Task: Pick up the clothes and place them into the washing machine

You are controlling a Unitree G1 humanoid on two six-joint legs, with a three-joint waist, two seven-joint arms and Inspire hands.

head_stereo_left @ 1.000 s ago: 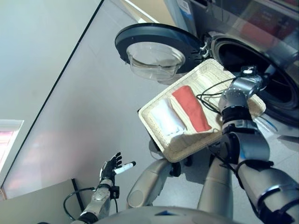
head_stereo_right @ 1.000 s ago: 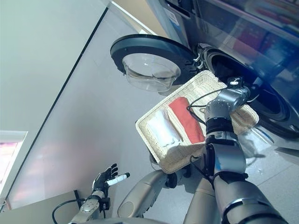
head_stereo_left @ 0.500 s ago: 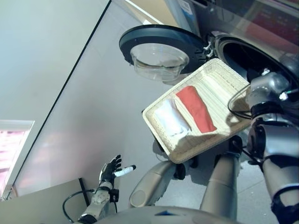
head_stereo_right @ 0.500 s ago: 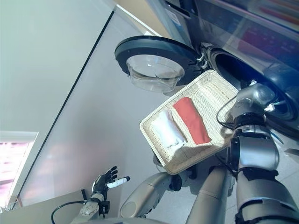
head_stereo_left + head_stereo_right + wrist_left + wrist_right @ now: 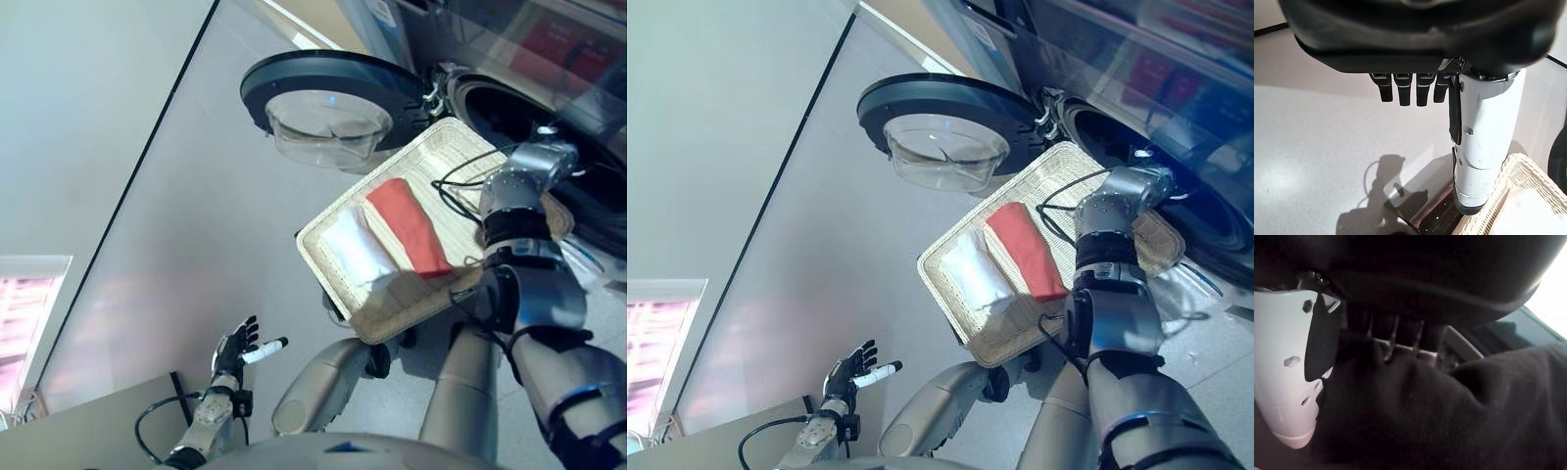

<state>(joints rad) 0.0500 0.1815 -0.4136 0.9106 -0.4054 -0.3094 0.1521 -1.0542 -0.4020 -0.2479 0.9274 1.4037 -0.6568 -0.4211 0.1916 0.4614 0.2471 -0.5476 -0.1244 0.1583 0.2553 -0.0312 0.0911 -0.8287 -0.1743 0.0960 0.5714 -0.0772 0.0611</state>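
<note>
Clothes: we count three pieces. A white folded piece [image 5: 355, 251] and a red folded piece [image 5: 407, 225] lie side by side in the wicker basket [image 5: 338, 279], and a dark garment [image 5: 1459, 416] is bunched in our right robot hand, as the right wrist view shows.

Left robot hand [image 5: 233, 351]: we hold it low at the far left, well apart from the basket, fingers straight and relaxed, grasping nothing. We judge it is kept out there so it does not crowd the working arm.

Washer door [image 5: 328, 98]: it stands swung fully open, just left of the drum mouth, its glass bowl [image 5: 328, 125] facing us, so the way in is unblocked.

Wicker basket: it sits just in front of the machine, its far end close to the opening, which we judge keeps each carry short.

Right robot hand [image 5: 1288, 352]: our fingers are curled over the dark garment and the white-covered thumb sits beside it, so we read it as clenched on the cloth. In the head views the arm reaches over the basket's far end towards the drum, and the hand itself is hidden past the wrist.

Washing machine drum [image 5: 509, 108]: its mouth is dark and we cannot tell what lies inside.

Step in hand: we judge we are carrying the dark garment to the drum, with the white and red pieces left to move.
</note>
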